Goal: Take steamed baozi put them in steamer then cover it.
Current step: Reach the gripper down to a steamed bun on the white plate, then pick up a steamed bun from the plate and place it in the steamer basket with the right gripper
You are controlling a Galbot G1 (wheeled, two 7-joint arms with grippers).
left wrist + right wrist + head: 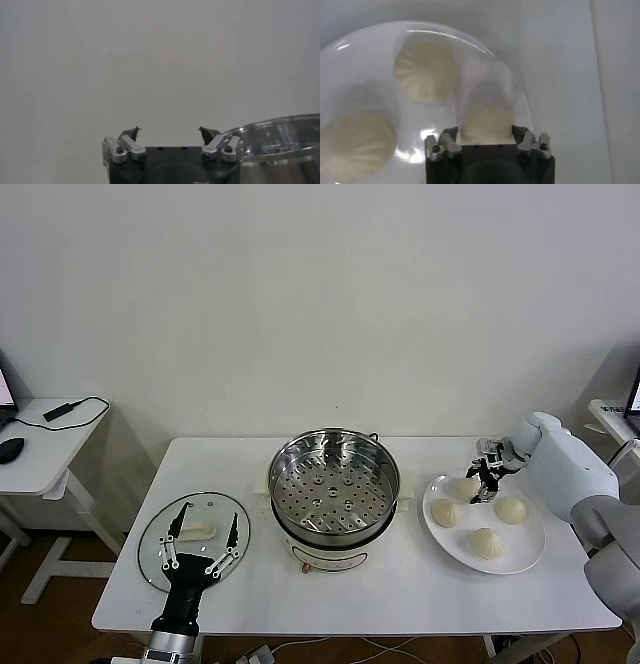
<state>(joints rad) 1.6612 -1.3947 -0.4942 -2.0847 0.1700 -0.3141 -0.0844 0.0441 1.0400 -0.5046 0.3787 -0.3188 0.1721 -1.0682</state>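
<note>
**Me:** While my left jaws (200,536) hang spread wide and empty above the cover (193,538), which lies flat on the table (420,594) at the left, I leave that arm alone for now.

**Partner:** And the steamer (334,489)?

**Me:** Mid-table, open, its perforated tray bare. Four steamed baozi (486,542) sit on the white plate (533,552) to its right.

**Partner:** Your right side?

**Me:** My right jaws (483,479) straddle the rearmost bun (487,117), part-closed around it; I can't tell whether they pinch it yet.

**Partner:** Advice?

**Me:** I'd squeeze softly, low on the flanks, lift straight, and avoid nudging its neighbours.
</note>
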